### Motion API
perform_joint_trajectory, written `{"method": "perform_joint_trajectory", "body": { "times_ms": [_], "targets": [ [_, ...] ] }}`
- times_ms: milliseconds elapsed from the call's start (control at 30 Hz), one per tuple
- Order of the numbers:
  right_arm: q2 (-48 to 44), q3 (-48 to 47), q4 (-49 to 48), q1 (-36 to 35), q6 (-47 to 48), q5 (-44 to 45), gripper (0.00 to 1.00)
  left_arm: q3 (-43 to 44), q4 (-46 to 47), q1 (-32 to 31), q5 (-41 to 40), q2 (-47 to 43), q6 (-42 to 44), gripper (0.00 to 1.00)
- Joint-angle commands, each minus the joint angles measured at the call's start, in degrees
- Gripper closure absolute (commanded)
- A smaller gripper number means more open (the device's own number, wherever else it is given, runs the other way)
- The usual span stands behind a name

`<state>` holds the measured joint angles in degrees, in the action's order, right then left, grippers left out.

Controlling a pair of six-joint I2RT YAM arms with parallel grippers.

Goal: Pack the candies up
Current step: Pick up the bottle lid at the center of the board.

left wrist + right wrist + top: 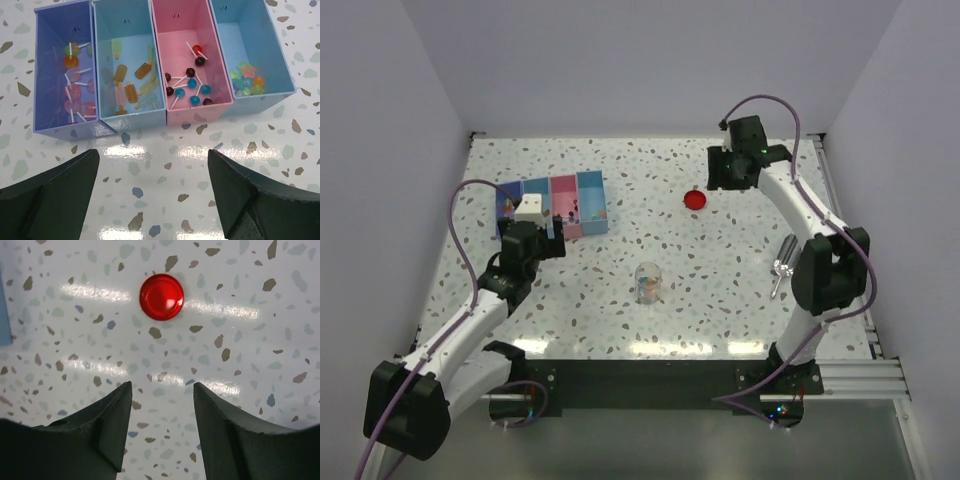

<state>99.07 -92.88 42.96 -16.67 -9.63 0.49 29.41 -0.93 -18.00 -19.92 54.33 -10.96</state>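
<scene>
Locate the tray [552,205] at the far left of the table [720,300]. It has four compartments side by side: purple [50,40], light blue [127,30], pink [175,35] and blue [250,35].

Find the candies [187,85] in all four compartments:
- Purple: orange, pink and green sweets on white sticks.
- Light blue: flat bar-shaped sweets in orange, pink and pale green.
- Pink: round dark red and blue sweets on sticks.
- Blue: a small heap of mixed-colour pieces in the near corner.

More coloured sweets lie in the bottom of the clear jar [647,283], which stands upright and uncovered at the middle of the table, well apart from the tray.

Check the left pincer [152,195]. It hangs over bare table just on the near side of the tray. Its jaws are spread wide, and nothing is between them.

Check the right pincer [162,425]. It is at the far right, above the table. Its jaws are parted with a clear gap, and it has hold of nothing. The red lid [161,296] lies flat on the table just beyond its fingertips, apart from them.

Note the silvery metal tool [782,262] lying on the table at the right, beside the right arm.
</scene>
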Motion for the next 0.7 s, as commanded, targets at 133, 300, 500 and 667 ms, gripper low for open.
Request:
{"method": "perform_joint_trajectory", "body": {
  "times_ms": [133,300,500,667],
  "targets": [
    [15.88,-4.31,-13.51,4.09,-4.87,-1.55,0.50,1.62,2.69,0.33,-0.12,0.43,-0.55,0.06],
    [24.31,-8.79,-16.42,4.10,-4.87,-0.67,0.55,1.70,2.60,0.33,-0.56,0.87,-0.55,0.06],
    [29.69,-12.50,-16.15,4.19,-5.58,0.90,0.58,1.70,2.51,0.33,-0.38,1.31,-0.55,0.07],
    [31.71,-12.24,-15.89,4.19,-4.97,2.58,0.64,1.70,2.51,0.33,-0.56,1.22,-0.55,0.07]
  ]
}}
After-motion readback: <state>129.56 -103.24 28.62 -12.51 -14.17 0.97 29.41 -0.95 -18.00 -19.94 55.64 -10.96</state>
